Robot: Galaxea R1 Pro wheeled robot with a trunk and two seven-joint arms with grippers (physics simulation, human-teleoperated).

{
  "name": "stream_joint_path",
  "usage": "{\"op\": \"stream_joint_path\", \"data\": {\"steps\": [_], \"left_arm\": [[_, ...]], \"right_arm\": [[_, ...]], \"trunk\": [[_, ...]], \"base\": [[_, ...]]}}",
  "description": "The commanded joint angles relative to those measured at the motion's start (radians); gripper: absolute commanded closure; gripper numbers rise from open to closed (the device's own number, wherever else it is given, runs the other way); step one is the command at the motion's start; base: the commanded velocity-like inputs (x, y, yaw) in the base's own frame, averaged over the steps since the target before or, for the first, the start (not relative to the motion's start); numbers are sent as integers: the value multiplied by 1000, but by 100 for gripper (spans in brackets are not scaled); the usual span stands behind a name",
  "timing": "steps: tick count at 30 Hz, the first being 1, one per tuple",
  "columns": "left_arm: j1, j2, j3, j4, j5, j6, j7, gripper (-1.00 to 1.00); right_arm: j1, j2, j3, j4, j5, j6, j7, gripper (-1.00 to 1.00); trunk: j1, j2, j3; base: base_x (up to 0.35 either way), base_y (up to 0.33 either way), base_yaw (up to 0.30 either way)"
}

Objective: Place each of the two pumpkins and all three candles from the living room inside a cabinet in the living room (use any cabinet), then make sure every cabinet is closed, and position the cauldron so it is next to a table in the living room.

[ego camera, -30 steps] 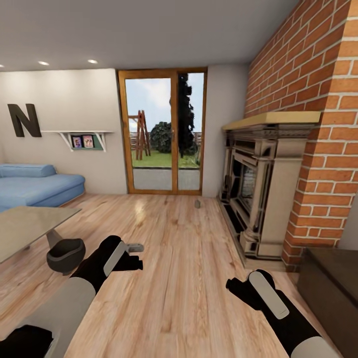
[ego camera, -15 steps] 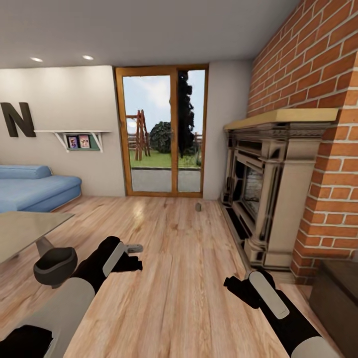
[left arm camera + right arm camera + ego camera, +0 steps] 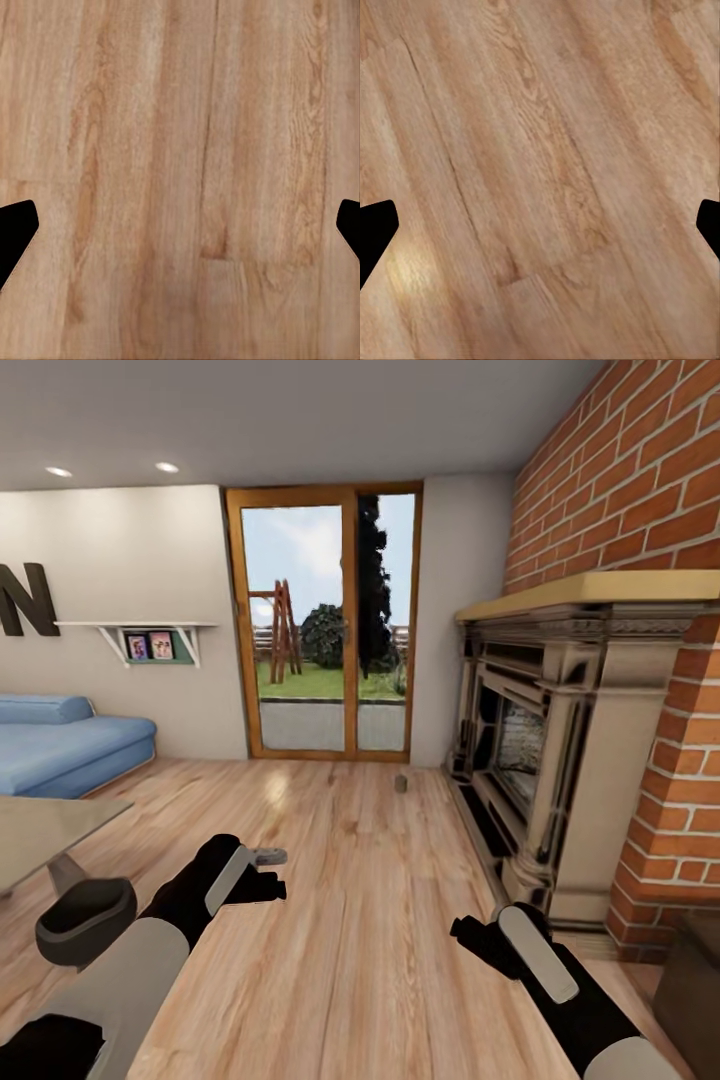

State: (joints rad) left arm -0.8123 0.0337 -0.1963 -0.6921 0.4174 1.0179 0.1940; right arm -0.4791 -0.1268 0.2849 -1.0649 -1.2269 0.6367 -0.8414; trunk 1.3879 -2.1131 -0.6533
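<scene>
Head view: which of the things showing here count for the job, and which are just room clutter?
Job:
cauldron on the floor beside the table
candle on the floor near the fireplace
cabinet corner

Not the job:
sofa
wall shelf
glass door

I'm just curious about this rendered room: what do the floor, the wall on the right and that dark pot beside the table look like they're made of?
The floor looks like light wooden planks with a slight sheen: grain and board seams show. The wall looks like matte red brick with pale mortar lines. The cauldron looks like matte black metal, perhaps cast iron; its dull dark surface leaves that open.
</scene>
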Motion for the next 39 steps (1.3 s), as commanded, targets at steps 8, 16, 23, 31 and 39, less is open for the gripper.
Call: {"op": "stream_joint_path", "data": {"steps": [8, 16, 23, 31, 39], "left_arm": [[-1, 2, -8, -1, 11, 2, 9, -100], [-1, 2, -8, -1, 11, 2, 8, -100], [-1, 2, -8, -2, 11, 2, 8, -100], [-1, 2, -8, -2, 11, 2, 8, -100], [-1, 2, -8, -3, 11, 0, 8, -100]], "right_arm": [[-1, 1, 0, -1, 22, -1, -1, -100], [-1, 2, 1, -1, 24, -2, -1, -100], [-1, 3, 2, -1, 24, -2, -1, -100], [-1, 3, 3, -1, 24, -2, -1, -100], [-1, 3, 4, -1, 25, -2, -1, -100]], "trunk": [[0, -1, -1], [0, -1, -1], [0, -1, -1], [0, -1, -1], [0, -1, -1]], "base": [[336, 89, 0], [336, 128, 0], [336, 131, 0], [337, 99, 0], [337, 16, 0]]}}
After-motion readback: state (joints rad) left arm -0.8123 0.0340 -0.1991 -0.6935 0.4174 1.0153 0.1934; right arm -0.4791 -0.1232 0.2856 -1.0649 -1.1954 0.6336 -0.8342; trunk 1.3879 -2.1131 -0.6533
